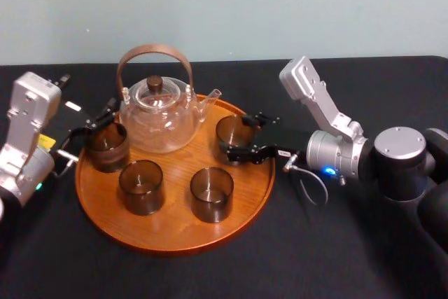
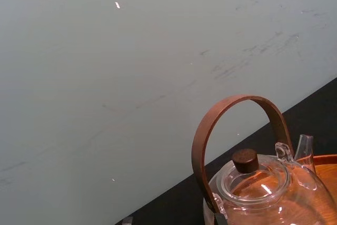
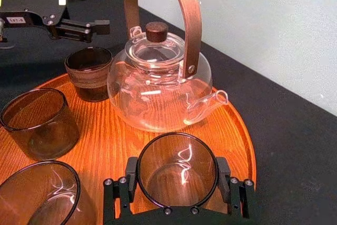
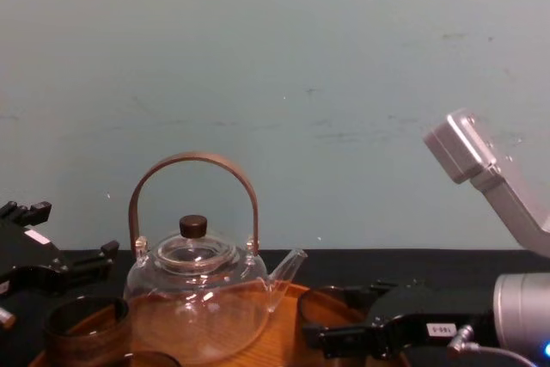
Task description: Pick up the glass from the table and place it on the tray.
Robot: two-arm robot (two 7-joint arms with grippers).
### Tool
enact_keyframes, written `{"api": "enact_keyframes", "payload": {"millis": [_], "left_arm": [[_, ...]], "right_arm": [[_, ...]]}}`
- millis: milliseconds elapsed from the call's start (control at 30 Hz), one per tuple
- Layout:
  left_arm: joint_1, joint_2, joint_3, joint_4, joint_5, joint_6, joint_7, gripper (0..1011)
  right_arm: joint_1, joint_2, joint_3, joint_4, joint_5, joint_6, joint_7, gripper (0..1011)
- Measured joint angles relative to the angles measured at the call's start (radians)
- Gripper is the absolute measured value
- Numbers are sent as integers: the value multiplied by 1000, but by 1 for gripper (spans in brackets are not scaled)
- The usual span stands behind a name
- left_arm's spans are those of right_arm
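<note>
The glass (image 1: 233, 129), on the tray (image 1: 175, 234), is grasped by the right gripper (image 1: 240, 136); left gripper's (image 1: 94, 131) fingers spread.

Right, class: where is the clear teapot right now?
In the head view the teapot stands at the back of the tray, left of centre, between the glass by the left tool and the glass in the right tool.

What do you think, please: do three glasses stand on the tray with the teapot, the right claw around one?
Not quite: the head view shows four glasses, not three, on the tray with the teapot, the right claw around one. The left claw is by the leftmost glass.
</note>
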Motion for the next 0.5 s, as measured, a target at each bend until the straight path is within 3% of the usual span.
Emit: {"api": "enact_keyframes", "payload": {"millis": [500], "left_arm": [[0,0,0,0,0,0,0,1001]], "right_arm": [[-5,-8,2,9,-20,1,-10,902]]}}
